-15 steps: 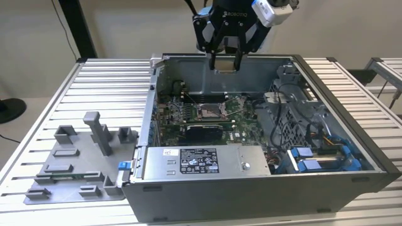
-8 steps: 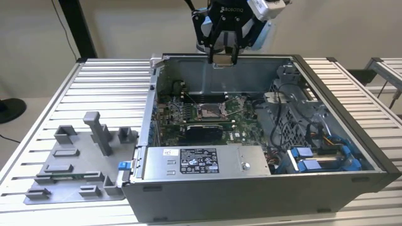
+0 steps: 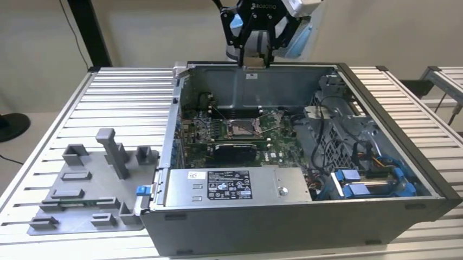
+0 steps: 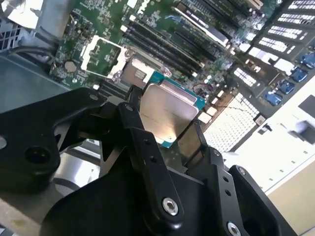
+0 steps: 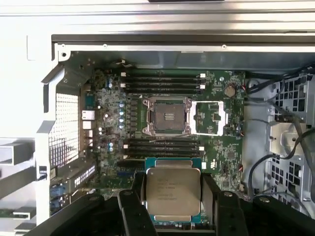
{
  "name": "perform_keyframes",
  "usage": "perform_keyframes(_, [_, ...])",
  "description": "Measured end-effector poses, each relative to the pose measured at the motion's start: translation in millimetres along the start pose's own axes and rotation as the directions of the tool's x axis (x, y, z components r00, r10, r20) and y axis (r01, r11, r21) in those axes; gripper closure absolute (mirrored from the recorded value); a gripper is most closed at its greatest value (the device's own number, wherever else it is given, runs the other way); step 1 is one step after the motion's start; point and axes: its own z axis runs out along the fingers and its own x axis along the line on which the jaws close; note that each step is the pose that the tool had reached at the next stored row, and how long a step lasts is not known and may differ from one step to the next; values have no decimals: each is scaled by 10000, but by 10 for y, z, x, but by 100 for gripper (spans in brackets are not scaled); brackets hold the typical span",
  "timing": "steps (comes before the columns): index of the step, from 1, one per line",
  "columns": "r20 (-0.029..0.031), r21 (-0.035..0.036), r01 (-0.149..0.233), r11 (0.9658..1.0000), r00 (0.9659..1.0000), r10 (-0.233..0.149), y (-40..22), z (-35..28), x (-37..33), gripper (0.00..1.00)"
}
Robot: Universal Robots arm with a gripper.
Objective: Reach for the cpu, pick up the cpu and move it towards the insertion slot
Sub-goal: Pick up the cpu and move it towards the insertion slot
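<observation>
My gripper (image 3: 254,60) hangs over the far wall of the open computer case (image 3: 405,179), shut on the cpu (image 3: 254,65). In both wrist views the cpu (image 5: 173,192) (image 4: 166,109) is a silvery square plate on a teal board, held by its two opposite edges between black fingers (image 5: 137,189). The insertion slot (image 5: 166,116) (image 3: 242,127) (image 4: 136,73) lies on the green motherboard below, its dark centre bare. Its metal lid (image 5: 209,118) is swung open beside it. The cpu is well above the slot and off to one side of it.
Black memory slots (image 5: 162,81) flank the socket on two sides. Cables and a drive cage (image 3: 340,124) crowd the case at the exterior view's right, and a power supply (image 3: 231,187) sits at its near end. A grey fixture plate with blocks (image 3: 94,184) lies outside the case.
</observation>
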Motion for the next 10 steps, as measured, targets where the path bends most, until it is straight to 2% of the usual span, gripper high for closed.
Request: perform_keyframes(10, [0,1,0,10000,10000,0,291,14,2,100])
